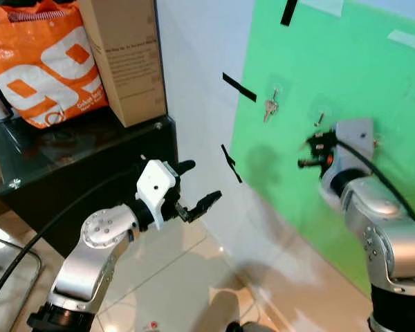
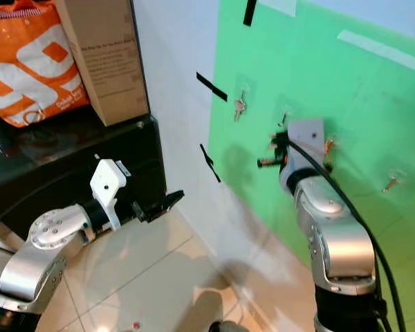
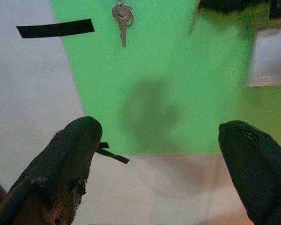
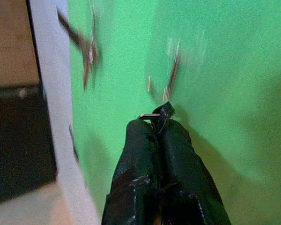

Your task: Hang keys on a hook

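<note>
The orange woven shopping bag [image 1: 45,66] carried large white numerals, partly visible, and small white text too small to read; the tall brown cardboard box [image 1: 128,59] beside it on the black glass-topped cabinet [image 1: 90,159] bore printed lines that were likewise illegible. The right gripper [image 4: 159,123] was raised against the green wall panel [image 1: 346,104], its fingers pressed together on a thin metal key ring [image 4: 152,116] just below a blurred hook [image 4: 171,77], with a silver key bunch [image 1: 270,106] already hanging on another hook nearby. The left gripper [image 1: 197,187] was extended forward at mid-height, fingers spread wide and holding nothing.
</note>
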{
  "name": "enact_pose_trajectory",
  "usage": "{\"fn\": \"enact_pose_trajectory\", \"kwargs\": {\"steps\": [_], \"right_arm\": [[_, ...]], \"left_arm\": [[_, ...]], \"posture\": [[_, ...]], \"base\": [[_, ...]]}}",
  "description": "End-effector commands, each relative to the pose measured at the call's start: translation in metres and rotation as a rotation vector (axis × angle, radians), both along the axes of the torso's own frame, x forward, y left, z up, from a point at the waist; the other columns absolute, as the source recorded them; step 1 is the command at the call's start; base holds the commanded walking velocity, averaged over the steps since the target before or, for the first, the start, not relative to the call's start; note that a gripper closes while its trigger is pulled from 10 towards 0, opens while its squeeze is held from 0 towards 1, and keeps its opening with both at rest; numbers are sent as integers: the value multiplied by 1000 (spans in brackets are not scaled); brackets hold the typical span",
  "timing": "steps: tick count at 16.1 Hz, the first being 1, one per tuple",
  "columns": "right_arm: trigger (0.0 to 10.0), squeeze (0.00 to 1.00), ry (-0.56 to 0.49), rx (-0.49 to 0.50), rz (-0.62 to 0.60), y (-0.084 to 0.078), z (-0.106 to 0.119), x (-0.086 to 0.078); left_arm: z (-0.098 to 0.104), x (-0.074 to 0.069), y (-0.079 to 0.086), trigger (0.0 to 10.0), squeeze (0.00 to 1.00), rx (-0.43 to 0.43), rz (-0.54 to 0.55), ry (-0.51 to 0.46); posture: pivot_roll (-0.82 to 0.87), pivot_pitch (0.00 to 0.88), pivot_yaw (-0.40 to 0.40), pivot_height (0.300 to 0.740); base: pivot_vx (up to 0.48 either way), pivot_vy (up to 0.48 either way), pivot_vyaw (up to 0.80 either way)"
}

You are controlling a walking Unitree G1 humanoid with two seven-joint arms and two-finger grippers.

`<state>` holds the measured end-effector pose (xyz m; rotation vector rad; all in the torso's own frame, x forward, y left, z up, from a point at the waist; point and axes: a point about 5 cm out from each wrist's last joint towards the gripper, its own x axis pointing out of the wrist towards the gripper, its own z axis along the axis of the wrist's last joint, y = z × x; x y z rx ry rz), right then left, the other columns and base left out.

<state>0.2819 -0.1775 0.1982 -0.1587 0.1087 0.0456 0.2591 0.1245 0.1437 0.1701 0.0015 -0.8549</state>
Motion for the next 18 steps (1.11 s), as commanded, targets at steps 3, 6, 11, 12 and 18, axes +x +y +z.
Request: {"fn": "enact_pose_trajectory", "kwargs": {"steps": [3, 6, 11, 12, 18], "right_arm": [[10000, 0, -41, -17, -16, 1, 7, 0], [10000, 0, -48, -26, -18, 1, 9, 0], [10000, 0, -6, 26, 25, 3, 12, 13], [10000, 0, -4, 40, 26, 2, 13, 15], [10000, 0, 124, 25, 72, 2, -5, 10]], "left_arm": [[3, 0, 1, 10000, 0, 7, -7, -12], [3, 0, 1, 10000, 0, 8, -8, -13], [2, 0, -1, 10000, 0, 8, -10, -9], [2, 0, -1, 10000, 0, 8, -7, -9], [3, -1, 1, 10000, 0, 7, -2, -5]], "posture": [[-69, 0, -7, 740], [-69, 0, -7, 740], [-64, 0, -14, 740], [-64, 0, -14, 740], [-60, 0, -20, 740]], "base": [[0, 0, 0], [0, 0, 0], [0, 0, 0], [0, 0, 0], [0, 0, 0]]}}
